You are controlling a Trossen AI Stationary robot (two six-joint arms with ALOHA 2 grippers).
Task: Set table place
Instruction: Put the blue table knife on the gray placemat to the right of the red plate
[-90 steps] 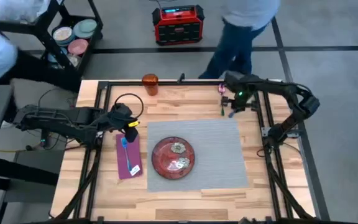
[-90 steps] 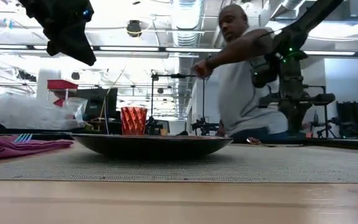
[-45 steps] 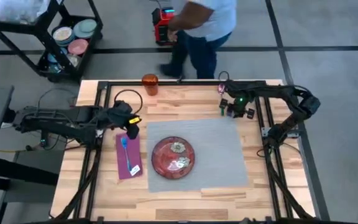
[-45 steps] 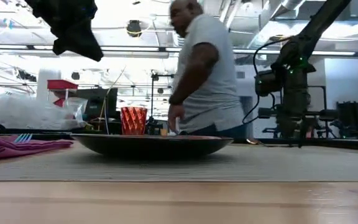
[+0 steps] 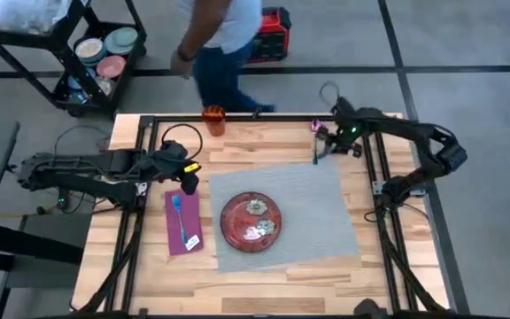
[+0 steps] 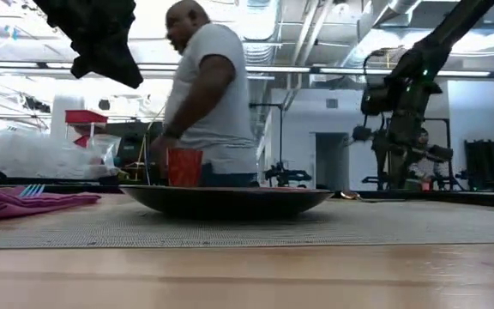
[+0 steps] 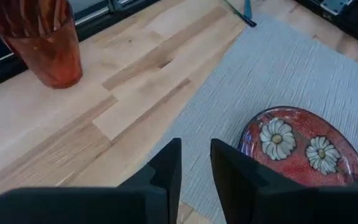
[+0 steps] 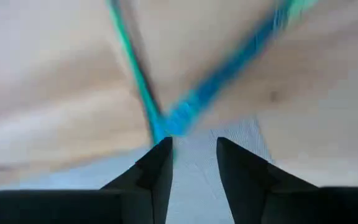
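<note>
I'm working over a light plank tabletop [image 5: 264, 146] on a black metal frame, standing on a grey floor crossed by dark lines. Behind it a person [image 5: 215, 40] in a light shirt and jeans walks past, with a red box [image 5: 273, 22] on the floor near them and a black cart [image 5: 78, 53] off the far left corner. The cart's shelf carries several round dishes; I can't count them exactly.

On the tabletop I count one grey placemat [image 5: 312, 217], lying skewed, one red plate [image 5: 251, 221], one orange cup [image 5: 213, 120], one purple napkin [image 5: 184, 221] and three utensils in sight. The plate sits on the placemat's left part, printed with two white flowers and holding nothing. The cup stands upright near the far edge and looks empty from the left wrist view. The napkin lies just left of the placemat with a blue utensil [image 5: 180, 217] resting on it. A teal utensil [image 5: 315, 152] lies at the placemat's far right corner, and a pink utensil [image 5: 315, 127] sits near the far edge beside it.

My left gripper [image 5: 187, 182] hovers over the napkin's far end, fingers slightly parted and holding nothing. My right gripper [image 5: 333, 142] is by the teal utensil, fingers a little apart with the utensil just ahead of the tips; whether it touches them I can't tell.
</note>
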